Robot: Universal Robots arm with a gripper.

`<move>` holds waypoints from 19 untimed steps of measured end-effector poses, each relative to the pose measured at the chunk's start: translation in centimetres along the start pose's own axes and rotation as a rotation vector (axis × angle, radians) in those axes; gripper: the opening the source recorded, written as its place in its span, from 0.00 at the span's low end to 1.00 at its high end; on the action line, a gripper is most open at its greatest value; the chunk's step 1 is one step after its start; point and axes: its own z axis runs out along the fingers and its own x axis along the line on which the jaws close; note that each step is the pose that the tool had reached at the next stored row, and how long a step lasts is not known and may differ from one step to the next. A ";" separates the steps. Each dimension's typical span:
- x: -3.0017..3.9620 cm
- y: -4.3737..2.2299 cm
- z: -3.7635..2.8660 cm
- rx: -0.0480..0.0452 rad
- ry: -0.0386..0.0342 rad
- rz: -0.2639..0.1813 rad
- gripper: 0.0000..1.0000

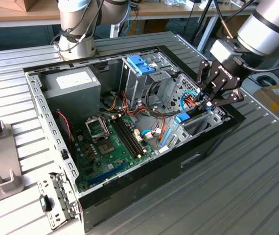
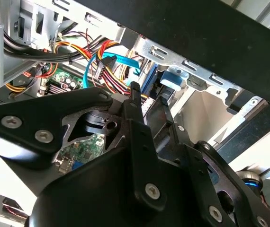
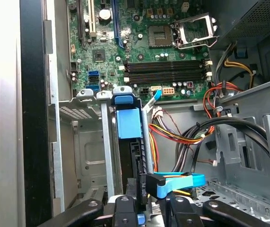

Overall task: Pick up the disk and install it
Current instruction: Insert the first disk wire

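Black metal walls frame the open case, which lies on a ribbed table. Inside it, a green board covers the floor, and a grey supply box sits in the corner towards the exterior view's left. A blue latch tops the tall cage in the middle.

The gripper reaches down into the case's corner on the exterior view's right, above a narrow metal bay. The disk stands on edge in that bay, its light-blue carrier tab facing up towards the first wrist camera and its dark body running down beside the bay's thin upright wall. In the exterior view the same blue tab shows just below and beside the gripper.

In the first wrist view the gripper sits right at the disk's near end, with a blue cable plug lying just beside it. Whether the jaws are clamped on the disk or merely straddle it cannot be told. The second wrist view shows the gripper close to the blue carrier, with a light-blue cable and a bundle of orange, yellow and red wires behind.

A second arm's base stands on the table past the case's far wall.
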 end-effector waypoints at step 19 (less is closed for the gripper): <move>0.05 0.53 0.11 0.0375 -0.0035 -0.003 0.33</move>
